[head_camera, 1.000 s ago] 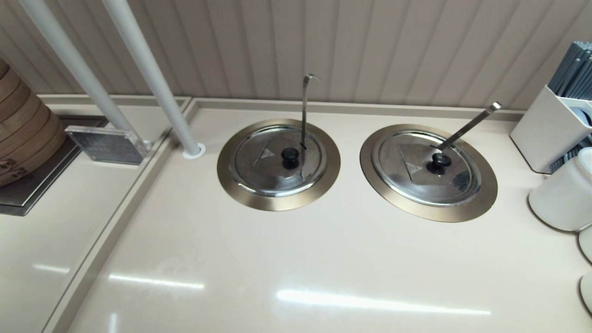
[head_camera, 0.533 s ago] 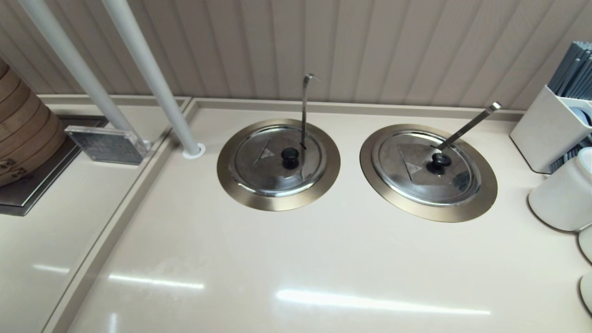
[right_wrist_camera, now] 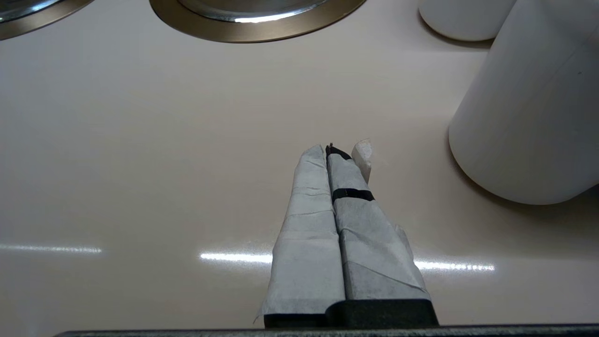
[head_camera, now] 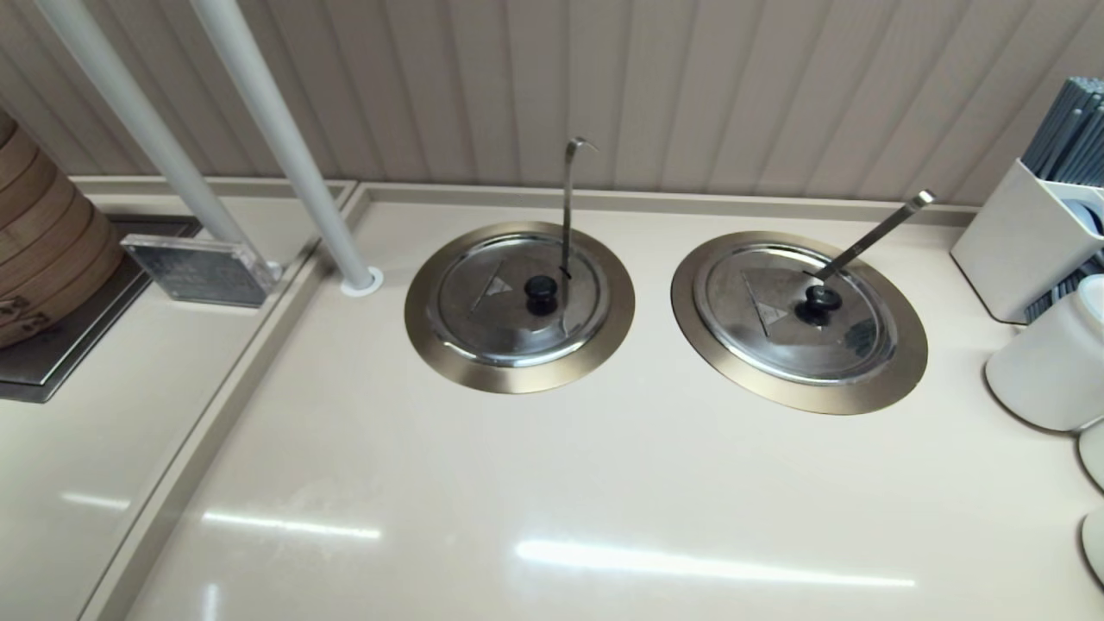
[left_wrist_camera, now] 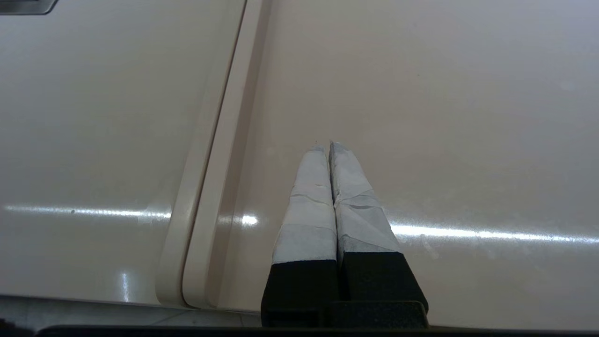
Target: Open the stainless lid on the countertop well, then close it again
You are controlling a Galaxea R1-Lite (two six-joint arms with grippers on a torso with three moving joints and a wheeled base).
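Stainless lid [head_camera: 520, 300] sits flat & closed on the countertop well [head_camera: 429, 336], left of the two, towards the back of the counter [head_camera: 552, 500]. Black ball knob [head_camera: 541, 293] at lid centre; hook-tipped ladle handle [head_camera: 569, 203] stands up just beside the knob, on its right/back side, so the knob is crowded on that side. Bronze ring shows all round the lid, edge seated evenly.

Twin lid [head_camera: 798, 312] w/ straight ladle handle [head_camera: 875, 235] covers the right well [head_camera: 906, 362]; a strip of bare counter lies between the two rings.

Neither arm shows in the head view. Left gripper [left_wrist_camera: 327, 146] hangs over plain counter near the raised seam [left_wrist_camera: 206, 196] between counter sections, taped fingers [left_wrist_camera: 311, 206] pressed together, nothing in them. Right gripper [right_wrist_camera: 330, 150] likewise pinched closed, empty, over bare counter; white cup [right_wrist_camera: 533, 112] close on one side, right well's ring [right_wrist_camera: 252, 30] further ahead.

Edges: poles [head_camera: 285, 147] left-back of the well, pole foot just off the ring; white holder [head_camera: 1018, 241] & cups crowd the far right. Front half of the counter is wide open.
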